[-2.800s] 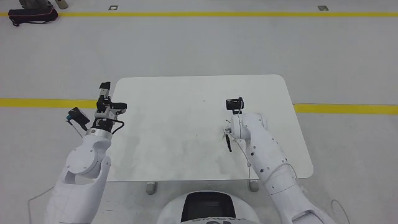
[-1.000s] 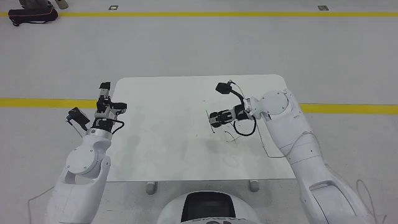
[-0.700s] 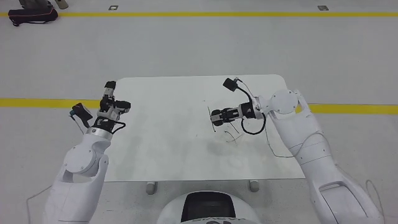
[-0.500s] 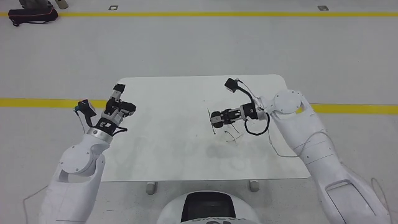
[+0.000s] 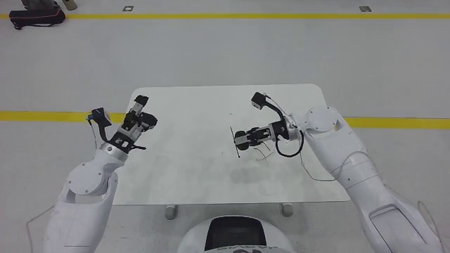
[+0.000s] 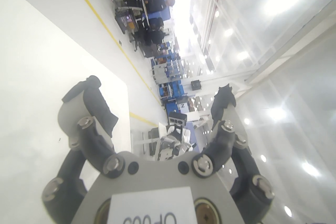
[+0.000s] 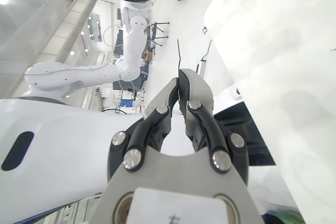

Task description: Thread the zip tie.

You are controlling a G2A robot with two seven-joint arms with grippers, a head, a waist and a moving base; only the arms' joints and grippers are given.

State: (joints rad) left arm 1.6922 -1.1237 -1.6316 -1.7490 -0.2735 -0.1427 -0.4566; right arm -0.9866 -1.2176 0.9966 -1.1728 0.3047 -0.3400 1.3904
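Top view: the white table (image 5: pixel 190 176) stands on a pale floor, and a yellow floor line (image 5: pixel 211 16) runs well beyond its far edge. Everything that matters sits over that table.

The right gripper (image 5: pixel 238 140) hangs over the table's middle, a little toward its right edge, with its arm coming in across that edge. Its fingers are pressed tight together on the zip tie (image 5: pixel 232 132). The tie is a thin black strip that pokes out of the grip on both sides, one end toward the table's far edge and the other toward its near edge. In the right wrist view the pinch is plain. The two dark pads of the right gripper (image 7: pixel 178 79) meet with the zip tie (image 7: pixel 179 51) clamped between them, its free end sticking straight out past the fingertips, with the table (image 7: pixel 275 25) alongside.

The left gripper (image 5: pixel 145 110) sits just inside the table's left edge, near the far left corner. In the left wrist view, the left gripper (image 6: pixel 157 86) has its fingers spread wide apart with nothing between them, beside the table (image 6: pixel 39 64).
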